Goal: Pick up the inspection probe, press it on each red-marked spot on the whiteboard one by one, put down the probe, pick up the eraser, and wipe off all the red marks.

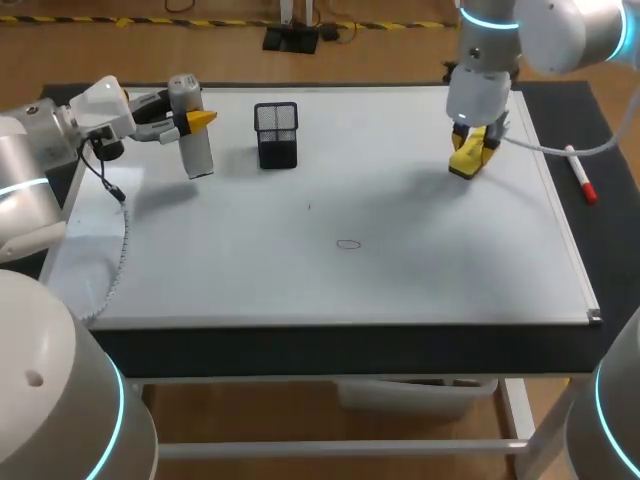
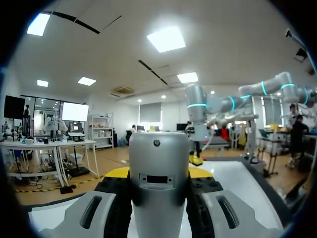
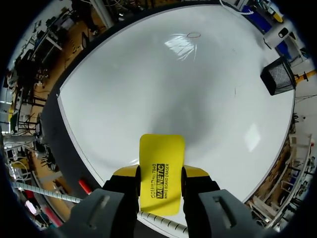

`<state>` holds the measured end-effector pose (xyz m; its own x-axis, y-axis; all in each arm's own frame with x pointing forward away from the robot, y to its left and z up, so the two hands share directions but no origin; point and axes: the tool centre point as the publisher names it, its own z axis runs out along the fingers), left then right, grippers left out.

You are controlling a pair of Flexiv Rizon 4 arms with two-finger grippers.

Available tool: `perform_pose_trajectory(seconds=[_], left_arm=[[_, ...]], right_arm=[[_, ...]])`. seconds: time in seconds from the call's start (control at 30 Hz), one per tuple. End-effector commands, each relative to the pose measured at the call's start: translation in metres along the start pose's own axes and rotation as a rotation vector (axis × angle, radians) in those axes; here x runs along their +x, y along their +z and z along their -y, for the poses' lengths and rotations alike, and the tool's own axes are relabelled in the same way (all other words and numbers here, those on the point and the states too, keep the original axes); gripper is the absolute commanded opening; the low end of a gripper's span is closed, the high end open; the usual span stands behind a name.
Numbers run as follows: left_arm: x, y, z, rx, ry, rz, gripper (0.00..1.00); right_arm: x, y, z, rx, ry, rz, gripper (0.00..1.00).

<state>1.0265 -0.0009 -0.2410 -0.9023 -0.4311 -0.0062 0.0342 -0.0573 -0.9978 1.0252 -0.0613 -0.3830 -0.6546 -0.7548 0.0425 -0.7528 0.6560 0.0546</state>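
On the whiteboard (image 1: 430,270), one oval mark (image 1: 348,244)

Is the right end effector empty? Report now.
No, the right end effector is shut on the yellow eraser, one finger against each of its sides.

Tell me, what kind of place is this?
Probably a robot testing lab. The left gripper holds a silver cylindrical metal probe, the right gripper holds a flat yellow eraser, both over a large white whiteboard laid flat.
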Motion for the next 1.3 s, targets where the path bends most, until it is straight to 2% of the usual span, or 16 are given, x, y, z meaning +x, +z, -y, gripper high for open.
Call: perform_pose_trajectory(seconds=[0.03, 0.27, 1.1, 1.3], left_arm=[[0.001, 0.0, 0.001, 0.001, 0.002, 0.002, 0.0], [0.001, 0.0, 0.001, 0.001, 0.002, 0.002, 0.0], [0.001, 0.0, 0.001, 0.001, 0.002, 0.002, 0.0], [0.028, 0.001, -0.003, -0.003, 0.004, -0.046, 0.0]], right_arm=[[0.008, 0.0, 0.005, -0.008, 0.005, 0.01, 0.0], [0.016, 0.002, 0.011, -0.027, 0.034, 0.027, 0.0], [0.016, 0.002, 0.011, -0.027, 0.034, 0.027, 0.0], [0.016, 0.002, 0.011, -0.027, 0.034, 0.027, 0.0]])
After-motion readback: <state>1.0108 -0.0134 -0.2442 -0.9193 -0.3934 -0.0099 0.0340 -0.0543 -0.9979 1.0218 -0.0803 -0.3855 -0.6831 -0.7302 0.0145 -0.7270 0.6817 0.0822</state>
